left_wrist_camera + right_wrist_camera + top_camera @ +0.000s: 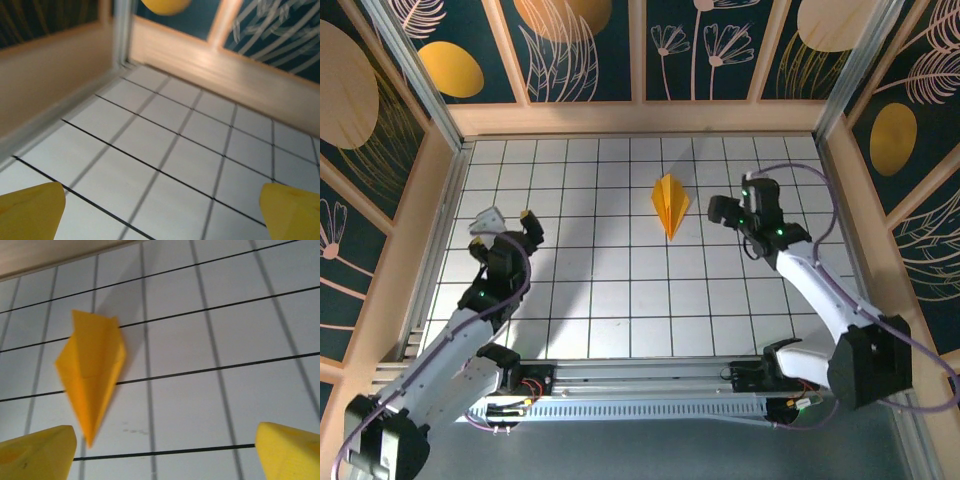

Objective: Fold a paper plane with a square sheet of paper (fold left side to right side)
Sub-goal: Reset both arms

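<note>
The square sheet of paper lies folded as a yellow-orange paper plane (669, 205), a narrow dart with its point toward the near edge, flat on the grid right of the middle. My right gripper (735, 206) hovers just right of it, open and holding nothing. In the right wrist view the paper plane (92, 370) lies ahead and to the left of the right gripper (162, 457), its tip close to the left yellow finger (37, 455) but apart from it. My left gripper (508, 218) is open over bare tiles at the left. The left wrist view has the left gripper (162, 220) over bare grid.
The white gridded table (600, 290) is boxed in by wooden walls (640, 117) with dark floral panels. A wooden side wall (50, 85) runs close by on the left of the left gripper. A metal rail (640, 385) with the arm bases spans the near edge.
</note>
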Available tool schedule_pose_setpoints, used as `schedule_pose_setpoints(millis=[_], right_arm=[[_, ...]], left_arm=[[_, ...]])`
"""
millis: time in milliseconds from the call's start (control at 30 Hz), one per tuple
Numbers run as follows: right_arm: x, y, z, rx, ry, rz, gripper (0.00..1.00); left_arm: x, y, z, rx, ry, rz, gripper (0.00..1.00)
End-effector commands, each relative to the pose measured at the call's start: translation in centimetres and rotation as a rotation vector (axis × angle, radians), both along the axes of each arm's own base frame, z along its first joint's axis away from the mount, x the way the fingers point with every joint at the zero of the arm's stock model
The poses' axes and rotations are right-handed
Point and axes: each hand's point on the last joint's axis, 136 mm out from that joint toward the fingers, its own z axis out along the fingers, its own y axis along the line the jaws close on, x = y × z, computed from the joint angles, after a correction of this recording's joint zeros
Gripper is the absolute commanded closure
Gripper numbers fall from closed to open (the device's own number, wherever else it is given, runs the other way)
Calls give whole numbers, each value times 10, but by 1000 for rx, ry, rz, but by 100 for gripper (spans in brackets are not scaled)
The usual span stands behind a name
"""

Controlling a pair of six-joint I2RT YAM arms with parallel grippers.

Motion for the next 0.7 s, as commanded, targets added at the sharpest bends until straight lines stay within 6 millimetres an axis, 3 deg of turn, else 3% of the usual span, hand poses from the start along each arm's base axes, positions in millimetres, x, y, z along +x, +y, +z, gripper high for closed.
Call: schedule_pose_setpoints(millis=[0,67,167,367,667], right_arm=[[4,-37,22,-61,-180,-109,2],[-3,-61,21,-95,-257,-181,1],[-12,-80,26,-118,-399,-229,1],[-26,-113,5,-164,-558,-338,1],[-21,-108,-30,-181,-575,-264,1]], left_arm=[[-19,34,29,98,-153,177,1],[-25,40,33,146,-169,195,1],[-29,45,31,209,-148,217,1],[-20,36,4,305,-86,129,1],[3,31,-31,294,3,43,1]])
